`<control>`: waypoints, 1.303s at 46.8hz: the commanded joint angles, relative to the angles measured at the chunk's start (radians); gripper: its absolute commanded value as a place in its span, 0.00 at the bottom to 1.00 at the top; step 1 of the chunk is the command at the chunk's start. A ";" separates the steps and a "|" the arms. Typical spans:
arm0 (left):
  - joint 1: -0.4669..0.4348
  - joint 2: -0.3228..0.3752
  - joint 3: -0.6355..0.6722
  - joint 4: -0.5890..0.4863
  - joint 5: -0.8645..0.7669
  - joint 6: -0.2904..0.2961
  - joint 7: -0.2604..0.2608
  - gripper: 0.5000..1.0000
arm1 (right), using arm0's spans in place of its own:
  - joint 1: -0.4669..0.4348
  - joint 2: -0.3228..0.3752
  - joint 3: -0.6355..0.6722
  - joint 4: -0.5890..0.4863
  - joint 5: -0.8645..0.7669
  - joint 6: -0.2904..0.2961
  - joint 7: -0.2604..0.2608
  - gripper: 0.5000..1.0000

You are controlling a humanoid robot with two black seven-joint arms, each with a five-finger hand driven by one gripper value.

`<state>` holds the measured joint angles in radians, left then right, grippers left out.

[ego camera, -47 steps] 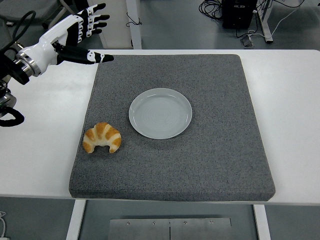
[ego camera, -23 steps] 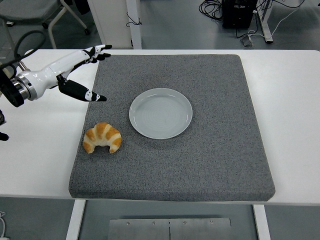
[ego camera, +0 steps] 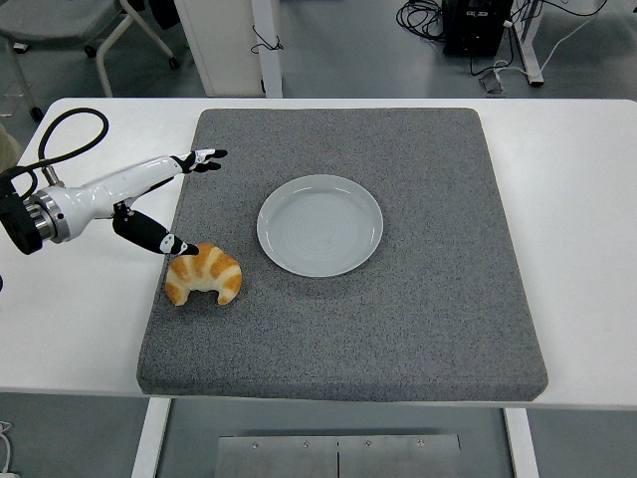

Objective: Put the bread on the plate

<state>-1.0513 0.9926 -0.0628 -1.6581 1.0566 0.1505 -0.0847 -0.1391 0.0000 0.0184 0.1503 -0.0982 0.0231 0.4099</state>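
A golden croissant point(ego camera: 204, 274) lies on the grey mat near its left edge. A pale round plate point(ego camera: 319, 225), with nothing on it, rests in the mat's middle, to the right of the croissant and a little farther back. My left hand point(ego camera: 184, 199) comes in from the left, open, with fingers point(ego camera: 203, 159) stretched toward the back and the thumb point(ego camera: 159, 237) pointing down, its tip above the croissant's upper left. Nothing is held. The right arm does not show.
The grey foam mat point(ego camera: 418, 299) covers most of the white table point(ego camera: 577, 179). A black cable point(ego camera: 65, 134) loops behind my left wrist. Chair legs and cables lie on the floor beyond the table's far edge.
My left hand has come down and toward the near side, from above the mat's back left corner to just over the croissant. The croissant and plate have not moved.
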 commanded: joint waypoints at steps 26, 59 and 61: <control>0.149 -0.032 -0.002 -0.006 0.157 0.089 0.017 0.94 | 0.000 0.000 0.000 0.000 0.000 0.001 0.000 1.00; 0.174 -0.155 0.000 0.115 0.178 0.126 0.016 0.94 | 0.000 0.000 0.000 0.000 0.000 0.000 0.000 1.00; 0.180 -0.160 0.000 0.123 0.180 0.126 0.016 0.94 | 0.000 0.000 0.000 0.000 0.000 0.000 0.000 1.00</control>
<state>-0.8786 0.8398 -0.0639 -1.5455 1.2347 0.2762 -0.0690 -0.1395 0.0000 0.0184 0.1503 -0.0982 0.0234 0.4097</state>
